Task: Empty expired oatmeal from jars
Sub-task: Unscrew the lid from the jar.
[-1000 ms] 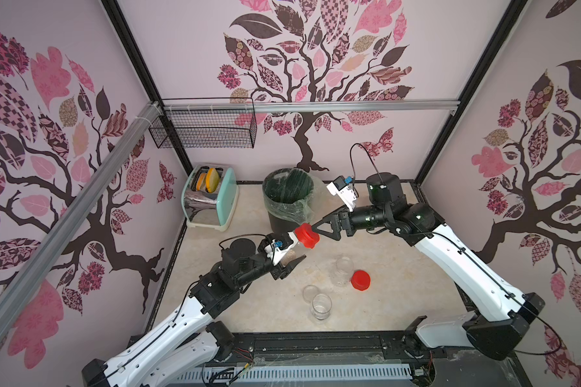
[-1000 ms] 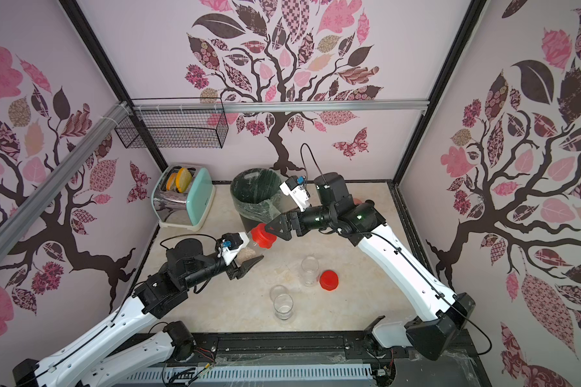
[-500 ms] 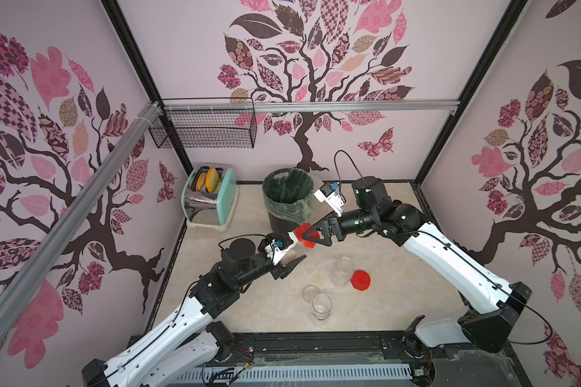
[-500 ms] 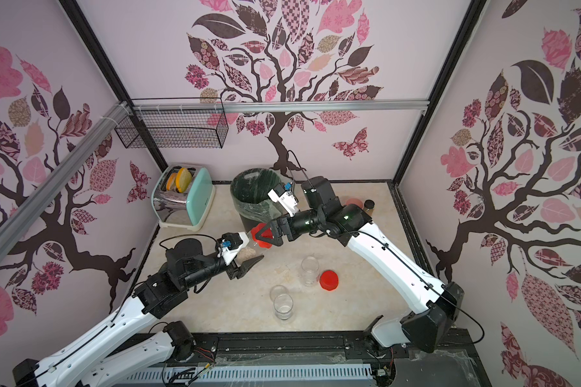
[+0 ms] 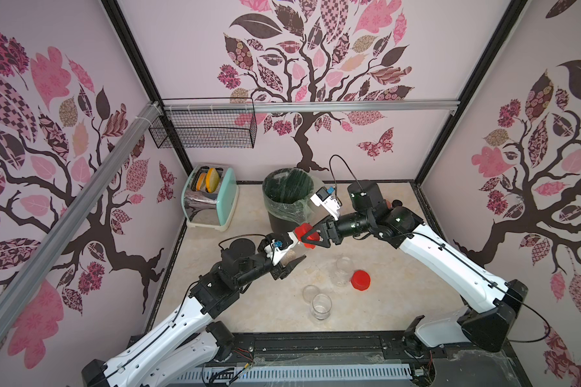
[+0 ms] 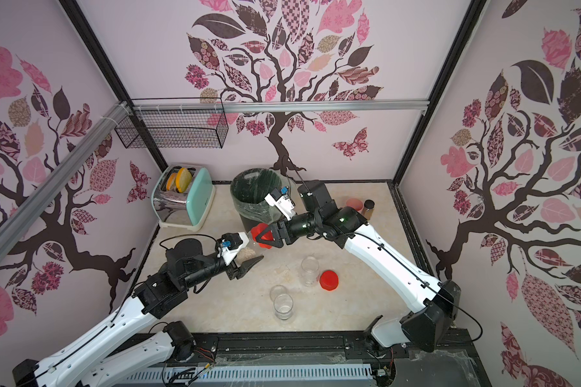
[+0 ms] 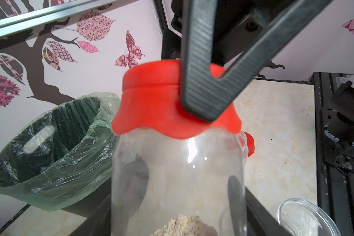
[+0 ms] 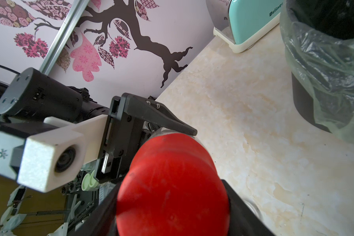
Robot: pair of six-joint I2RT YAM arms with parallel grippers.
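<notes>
Beside the bin [image 5: 280, 223], left gripper [image 5: 292, 258] grasps the last oatmeal jar [image 7: 178, 173], right gripper [image 5: 307, 236] clenches its red lid [image 7: 157, 102]; other jars [image 5: 342, 270] look emptied.

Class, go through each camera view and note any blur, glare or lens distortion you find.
Left wrist view: the red lid is softly blurred, and a white glare streak runs down the jar. Right wrist view: the red lid is an out-of-focus blob, the toaster sharper. Both top views: sharp, but wide-angle stretch splays the frame posts.

walls [image 5: 188, 50]: pale pink, tree decals | floor [image 5: 399, 214]: beige marble | wire basket [image 5: 208, 130]: wall-mounted
</notes>
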